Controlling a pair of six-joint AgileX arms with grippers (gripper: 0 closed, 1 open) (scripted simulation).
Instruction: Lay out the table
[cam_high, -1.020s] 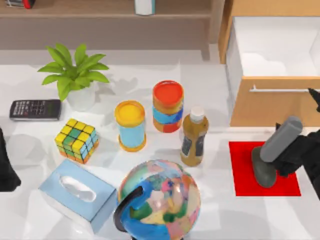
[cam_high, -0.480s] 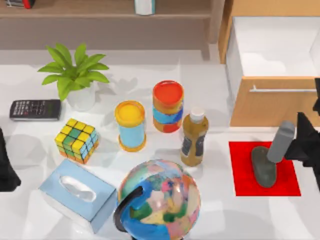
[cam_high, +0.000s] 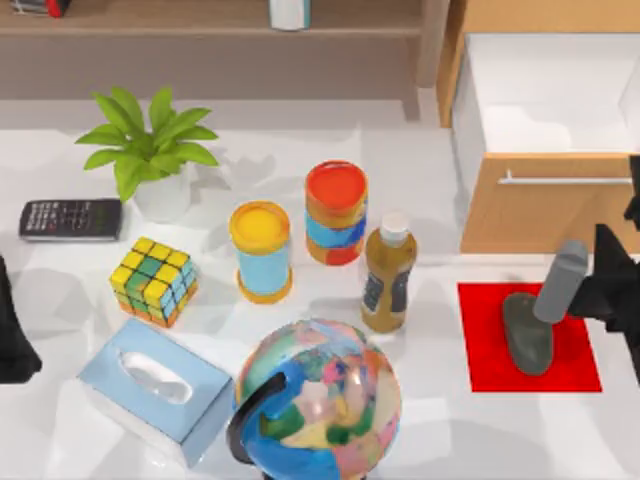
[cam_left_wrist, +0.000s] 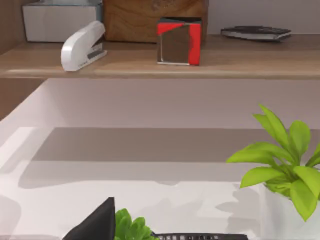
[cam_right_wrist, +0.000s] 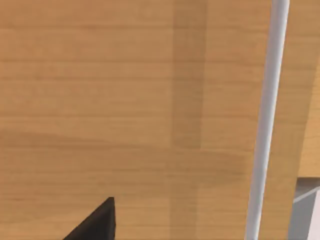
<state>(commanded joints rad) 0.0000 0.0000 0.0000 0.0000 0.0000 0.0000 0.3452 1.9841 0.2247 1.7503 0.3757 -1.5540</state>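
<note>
Top view, bottom edge of frame first: globe (cam_high: 320, 400) at lower centre, blue tissue box (cam_high: 155, 388) to its left at lower left. Both sit on the white table (cam_high: 60, 440), which spans the whole frame below the shelf.

Lower right: red mat (cam_high: 480, 350) with a dark grey computer mouse lying flat on it. Right gripper (cam_high: 605, 290) is at the right edge, just up-right of the mouse; can't tell if its fingers are spread or pressed together, and contact with the mouse isn't clear.

Left arm (cam_high: 12, 330) is parked at the left edge, mid-height; finger state can't be told either.

Mid frame, left to right: puzzle cube (cam_high: 153, 280), yellow-lidded can (cam_high: 261, 250), red-lidded can (cam_high: 336, 212), brown bottle (cam_high: 388, 275) with white cap. All upright, close but apart.

Further up: calculator (cam_high: 70, 219) at the left, potted plant (cam_high: 148, 150) beside it, both on the table.

Upper right: light-wood drawer cabinet (cam_high: 540, 210), drawer pulled open, silver bar handle (cam_high: 560, 180) on its front. Right wrist view faces that wood front and the bar.

Top: wooden shelf (cam_high: 200, 20). Left wrist view shows a white stapler (cam_left_wrist: 82, 45) and a red-sided cube (cam_left_wrist: 179, 40) on it.
</note>
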